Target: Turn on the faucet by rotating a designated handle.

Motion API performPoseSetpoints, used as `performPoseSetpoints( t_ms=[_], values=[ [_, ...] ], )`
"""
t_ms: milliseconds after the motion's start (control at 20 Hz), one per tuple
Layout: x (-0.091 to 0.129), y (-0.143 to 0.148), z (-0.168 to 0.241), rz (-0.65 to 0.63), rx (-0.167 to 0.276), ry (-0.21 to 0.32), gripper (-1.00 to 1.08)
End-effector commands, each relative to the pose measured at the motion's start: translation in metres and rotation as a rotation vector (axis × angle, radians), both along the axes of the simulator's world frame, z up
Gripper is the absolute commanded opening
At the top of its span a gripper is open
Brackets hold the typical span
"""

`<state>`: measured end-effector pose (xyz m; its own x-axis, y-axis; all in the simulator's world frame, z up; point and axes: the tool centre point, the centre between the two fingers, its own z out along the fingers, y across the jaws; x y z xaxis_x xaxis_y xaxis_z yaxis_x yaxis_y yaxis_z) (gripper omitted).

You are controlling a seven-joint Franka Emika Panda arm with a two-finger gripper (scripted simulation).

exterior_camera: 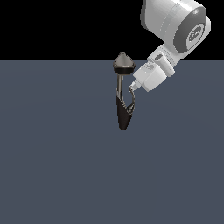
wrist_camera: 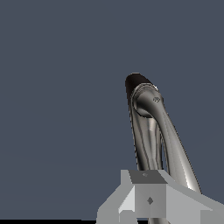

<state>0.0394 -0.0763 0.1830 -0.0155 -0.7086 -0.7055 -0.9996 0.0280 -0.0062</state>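
The faucet point(exterior_camera: 123, 94) stands alone near the middle of the flat grey surface point(exterior_camera: 52, 166), well away from its edges, with its tapered black body at the base, a thin grey stem rising from it and the pointed cone-shaped cap point(exterior_camera: 124, 62) on top. Its long axis runs upright in the exterior view. The handle point(exterior_camera: 131, 105) is the slim curved lever that hooks along the stem on the exterior view's right, the side the arm reaches in from. The gripper point(exterior_camera: 131, 89) sits at the end of the white wrist, which slants down from the upper right of the exterior view, so the fingers meet the lever from above and to that side, just under the cap's rim and at or very near the upper end of the lever; whether they touch it cannot be settled at this size. In the wrist view the handle point(wrist_camera: 168, 140) runs lengthwise away from the camera as a glossy curved bar, starting right at the grey finger block point(wrist_camera: 148, 199) and ending at the dark body's tip, so the lever's length lies nearly in line with the approach. Both blocky fingers show in that view, and they are closed together. The coming move, as I judge it, is a sideways push across that bar to swing it about the stem.
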Motion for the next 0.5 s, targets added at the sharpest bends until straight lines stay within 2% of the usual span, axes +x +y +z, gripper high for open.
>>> performPoseSetpoints(
  t_ms=[0, 250, 350, 450],
  values=[
    [-0.008, 0.003, 0.003, 0.003, 0.002, 0.002, -1.00],
    [-0.022, 0.007, 0.006, 0.003, 0.002, 0.002, -1.00],
    [-0.017, 0.001, 0.003, -0.008, -0.004, -0.002, -1.00],
    [-0.024, 0.000, 0.001, -0.007, -0.003, -0.002, -1.00]
  ],
)
